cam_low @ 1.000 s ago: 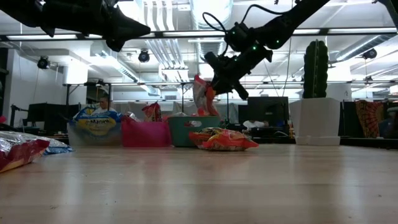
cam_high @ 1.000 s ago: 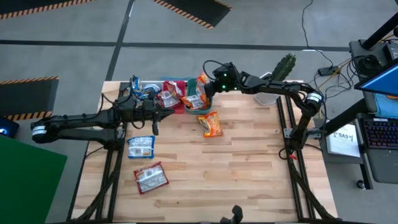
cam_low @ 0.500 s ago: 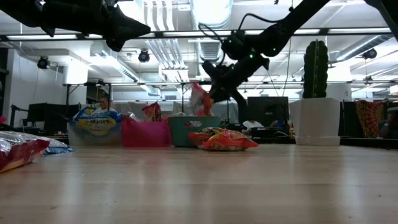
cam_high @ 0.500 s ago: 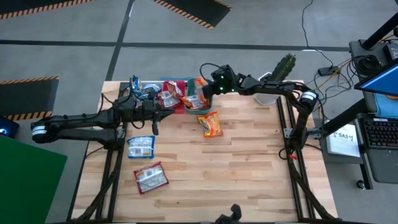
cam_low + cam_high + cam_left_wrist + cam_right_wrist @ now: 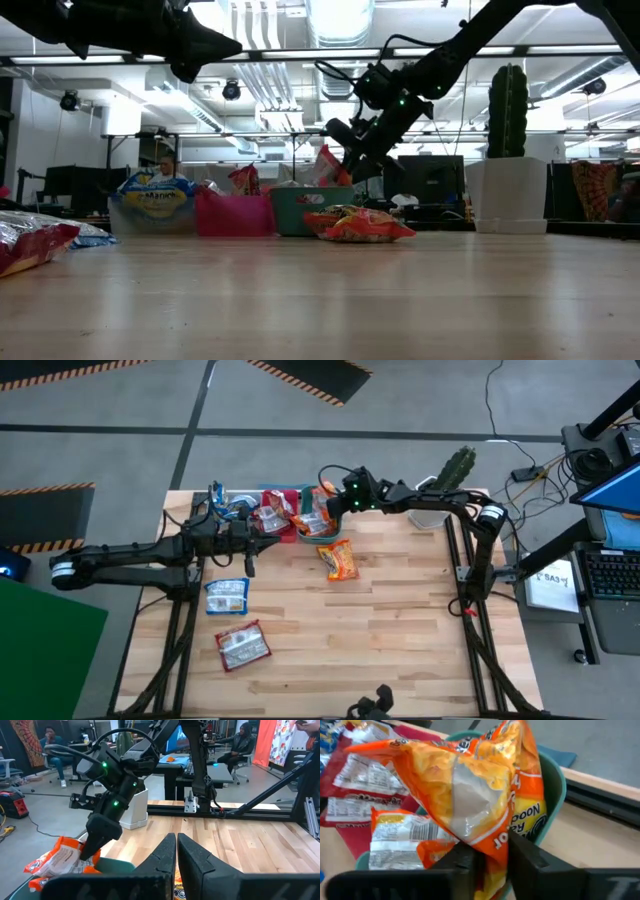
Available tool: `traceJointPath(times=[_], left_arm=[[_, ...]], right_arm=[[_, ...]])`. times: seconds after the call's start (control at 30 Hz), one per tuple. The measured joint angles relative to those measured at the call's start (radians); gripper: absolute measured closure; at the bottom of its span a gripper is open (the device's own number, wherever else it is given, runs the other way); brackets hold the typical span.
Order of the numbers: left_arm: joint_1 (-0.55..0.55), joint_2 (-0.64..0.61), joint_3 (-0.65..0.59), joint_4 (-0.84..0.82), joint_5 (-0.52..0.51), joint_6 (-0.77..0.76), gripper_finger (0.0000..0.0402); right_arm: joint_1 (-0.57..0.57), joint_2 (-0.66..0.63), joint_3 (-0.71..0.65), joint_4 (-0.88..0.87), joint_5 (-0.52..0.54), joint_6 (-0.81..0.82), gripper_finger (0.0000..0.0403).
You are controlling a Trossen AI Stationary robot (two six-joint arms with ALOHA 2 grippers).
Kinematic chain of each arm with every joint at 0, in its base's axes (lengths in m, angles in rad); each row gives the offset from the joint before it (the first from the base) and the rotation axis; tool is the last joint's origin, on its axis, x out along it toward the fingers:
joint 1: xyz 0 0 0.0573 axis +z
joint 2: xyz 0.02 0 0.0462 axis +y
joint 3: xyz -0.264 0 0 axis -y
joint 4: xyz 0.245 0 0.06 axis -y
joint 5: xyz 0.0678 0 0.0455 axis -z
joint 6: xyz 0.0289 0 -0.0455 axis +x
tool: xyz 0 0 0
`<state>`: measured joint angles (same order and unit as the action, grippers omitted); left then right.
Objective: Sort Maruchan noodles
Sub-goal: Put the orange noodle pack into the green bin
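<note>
Right now the right gripper point(image 5: 326, 507) is over the teal bin point(image 5: 330, 528) at the far edge of the table point(image 5: 400, 620), with an orange Maruchan packet point(image 5: 470, 790) between its fingers point(image 5: 462, 862). In the right wrist view the packet's lower edge sits in the gap between the two fingers, touching both, so it's a light pinch on the packet. The packet hangs over the bin's opening, above another orange packet in the bin point(image 5: 400, 840).

Left gripper point(image 5: 176, 852) is fully closed, holding nothing, hovering near the red bin point(image 5: 283, 500) and well above the table.

Other packets:
- red packets in the red bin point(image 5: 270, 518)
- blue packet in the clear bin point(image 5: 152, 205), left end of the bin row
- orange packet on the table point(image 5: 339, 559), just in front of the teal bin
- blue packet on the table point(image 5: 227, 596), left side
- red packet on the table point(image 5: 243, 646), nearer the front edge, just beside the blue one

Bins stand in a row: clear, red, teal, side by side.
</note>
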<state>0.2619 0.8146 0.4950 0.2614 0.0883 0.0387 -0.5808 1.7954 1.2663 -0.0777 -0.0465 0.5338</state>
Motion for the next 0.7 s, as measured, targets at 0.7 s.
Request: traceJointPath(times=[0.7], left_arm=[[0.000,0.000,0.000,0.000,0.000,0.000,0.0402]], right_arm=[[0.002,-0.004,0.169,-0.052,0.154,-0.168,0.0245]])
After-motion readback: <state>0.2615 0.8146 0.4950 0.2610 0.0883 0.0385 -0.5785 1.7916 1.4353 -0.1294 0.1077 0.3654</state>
